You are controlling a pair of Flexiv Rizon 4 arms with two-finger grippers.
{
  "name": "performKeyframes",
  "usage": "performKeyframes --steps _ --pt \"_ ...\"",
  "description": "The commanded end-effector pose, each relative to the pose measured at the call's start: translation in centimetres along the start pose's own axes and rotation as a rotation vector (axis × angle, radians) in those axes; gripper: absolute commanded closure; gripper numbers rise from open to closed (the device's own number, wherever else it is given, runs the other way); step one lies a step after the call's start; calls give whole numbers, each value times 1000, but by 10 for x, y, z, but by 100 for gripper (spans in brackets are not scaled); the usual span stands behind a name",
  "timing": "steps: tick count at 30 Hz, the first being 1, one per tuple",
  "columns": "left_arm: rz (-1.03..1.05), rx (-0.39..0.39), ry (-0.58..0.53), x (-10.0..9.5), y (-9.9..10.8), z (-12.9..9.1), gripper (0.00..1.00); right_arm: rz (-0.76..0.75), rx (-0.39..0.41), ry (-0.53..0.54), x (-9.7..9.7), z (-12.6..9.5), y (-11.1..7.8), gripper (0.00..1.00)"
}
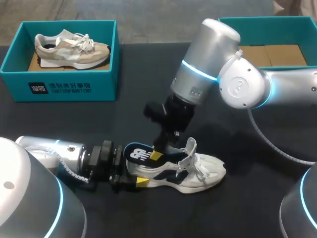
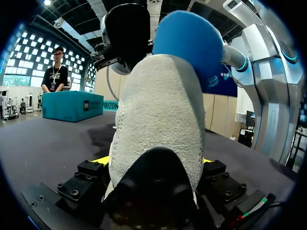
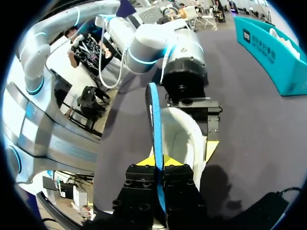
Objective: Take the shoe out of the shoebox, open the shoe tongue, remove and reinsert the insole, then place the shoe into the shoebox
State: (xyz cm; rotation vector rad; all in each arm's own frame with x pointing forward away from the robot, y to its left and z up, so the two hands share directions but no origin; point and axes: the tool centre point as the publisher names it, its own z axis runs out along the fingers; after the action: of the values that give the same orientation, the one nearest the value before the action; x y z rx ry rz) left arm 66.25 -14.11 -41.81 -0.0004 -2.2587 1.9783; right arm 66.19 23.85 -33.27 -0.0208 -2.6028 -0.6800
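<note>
Left end effector (image 1: 132,174), lower left: clamped on shoe (image 1: 200,173) heel; far fingertip hidden behind shoe. Shoe: lower centre, on counter (image 1: 247,208). Right end effector (image 1: 157,152), centre: pinching blue insole (image 1: 137,153); insole's forward end hidden.

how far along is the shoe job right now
Done: the white shoe is out on the table, its tongue pulled up. In hand: the left gripper clamps the heel while the right gripper pinches the blue insole at the shoe's opening; going out or back in, I cannot tell. Left: seating the insole, then boxing the shoe in the shoebox.
</note>
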Motion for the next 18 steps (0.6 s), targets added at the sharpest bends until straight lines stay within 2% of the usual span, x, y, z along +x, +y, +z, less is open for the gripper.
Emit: performKeyframes --steps 1,3,6,18 --pt "0 0 1 0 0 0 100 -11 4 -7 6 -19 5 100" --pt "0 0 1 0 0 0 100 -46 -6 -9 8 -27 10 100" --pt "0 0 1 0 0 0 100 -140 -93 -3 9 -40 18 100" --pt "0 0 1 0 0 0 100 -140 -93 -3 9 -40 18 100"
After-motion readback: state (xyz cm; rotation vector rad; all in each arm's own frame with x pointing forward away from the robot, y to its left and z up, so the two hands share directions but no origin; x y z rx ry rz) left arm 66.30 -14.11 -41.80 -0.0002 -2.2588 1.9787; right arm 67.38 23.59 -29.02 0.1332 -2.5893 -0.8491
